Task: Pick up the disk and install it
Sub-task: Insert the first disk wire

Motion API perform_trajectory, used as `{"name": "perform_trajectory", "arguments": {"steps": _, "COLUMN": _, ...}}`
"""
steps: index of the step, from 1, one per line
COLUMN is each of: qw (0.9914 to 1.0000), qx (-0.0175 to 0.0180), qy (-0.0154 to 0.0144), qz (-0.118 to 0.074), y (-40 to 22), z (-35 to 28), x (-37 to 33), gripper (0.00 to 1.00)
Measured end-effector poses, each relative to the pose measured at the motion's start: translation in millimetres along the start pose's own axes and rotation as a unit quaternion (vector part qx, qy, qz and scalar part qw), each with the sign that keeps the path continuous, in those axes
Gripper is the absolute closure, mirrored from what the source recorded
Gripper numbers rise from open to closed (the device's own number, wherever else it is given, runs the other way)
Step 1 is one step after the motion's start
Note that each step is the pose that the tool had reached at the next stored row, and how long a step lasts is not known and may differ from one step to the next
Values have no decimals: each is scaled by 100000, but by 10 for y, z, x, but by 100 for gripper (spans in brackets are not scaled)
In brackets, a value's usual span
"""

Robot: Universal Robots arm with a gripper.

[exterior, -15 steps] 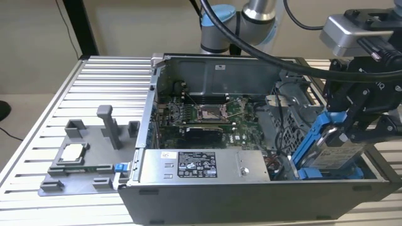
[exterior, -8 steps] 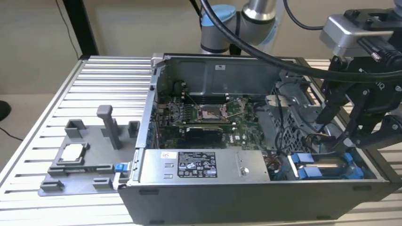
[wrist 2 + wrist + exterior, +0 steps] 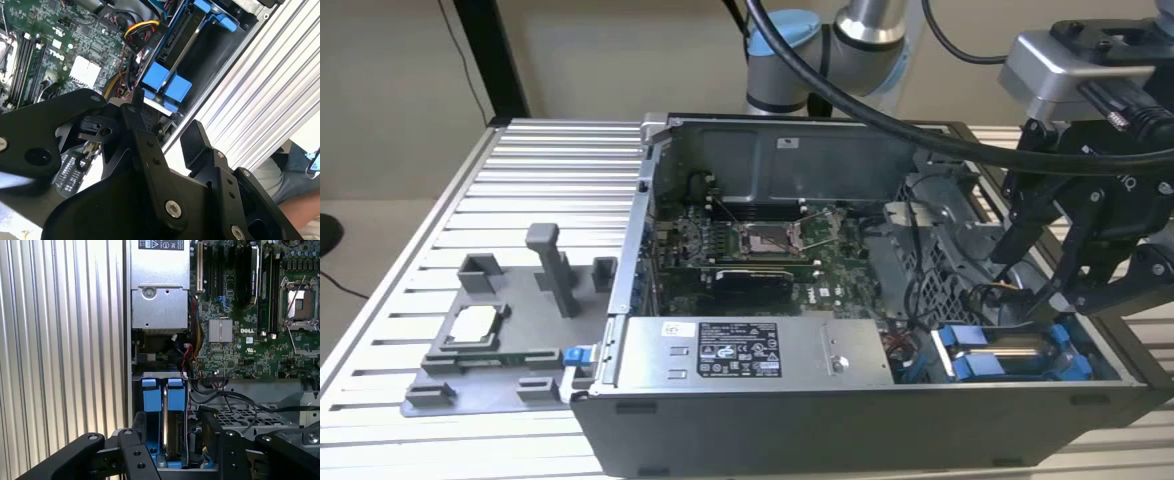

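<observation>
The disk [image 3: 1014, 352] lies in the drive bay at the front corner of the open computer case [image 3: 854, 415], on the exterior view's right. Silver metal shows between its bright blue bracket tabs. My gripper [image 3: 1034, 285] hangs just above that bay, its black fingers spread apart and open. In the first wrist view the two fingers [image 3: 139, 432] stand on either side of the disk [image 3: 176, 397] without touching its blue tabs. The second wrist view has the disk [image 3: 165, 82] just beyond the gripper [image 3: 164, 111], with nothing held between the tips.
A grey box with a white label [image 3: 734, 350] sits along the case front beside the bay. The green board [image 3: 767, 238] and coloured cables [image 3: 192, 347] lie behind. A grey fixture holding a small silver chip [image 3: 474, 322] stands on the slatted table [image 3: 520, 180]. Part of a person [image 3: 282, 175] shows beyond the table edge.
</observation>
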State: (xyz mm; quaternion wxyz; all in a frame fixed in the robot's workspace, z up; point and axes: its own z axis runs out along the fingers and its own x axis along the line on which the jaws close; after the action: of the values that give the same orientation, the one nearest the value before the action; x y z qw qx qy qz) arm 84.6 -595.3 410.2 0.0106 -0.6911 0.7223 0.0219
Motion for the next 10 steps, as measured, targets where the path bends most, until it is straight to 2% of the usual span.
{"name": "perform_trajectory", "arguments": {"steps": 6, "qw": 100000, "qx": 111, "qy": -71, "qz": -10, "y": -1, "z": 9, "x": 0, "gripper": 0}}
{"name": "perform_trajectory", "arguments": {"steps": 10, "qw": 99995, "qx": 528, "qy": -864, "qz": -40, "y": -2, "z": 33, "x": 1, "gripper": 0}}
